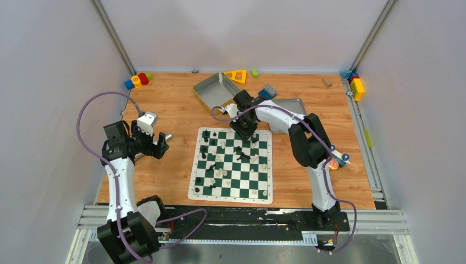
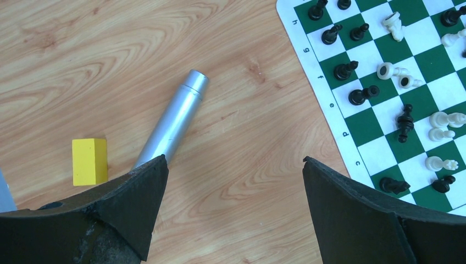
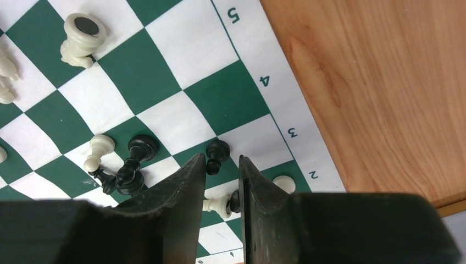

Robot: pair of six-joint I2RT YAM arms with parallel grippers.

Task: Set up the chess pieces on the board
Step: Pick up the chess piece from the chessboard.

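The board is a green and white checked mat in the middle of the table. Black and cream chess pieces are scattered on it, many lying on their sides. My right gripper hovers low over the board's far edge. In the right wrist view its fingers stand a narrow gap apart, holding nothing. A black pawn lies just past the tips, and a cream piece lies below the gap. My left gripper is wide open and empty over bare wood, left of the board.
A silver cylinder and a yellow block lie on the wood by my left gripper. Two grey metal trays sit behind the board. Colourful toy blocks lie at the back left and back right.
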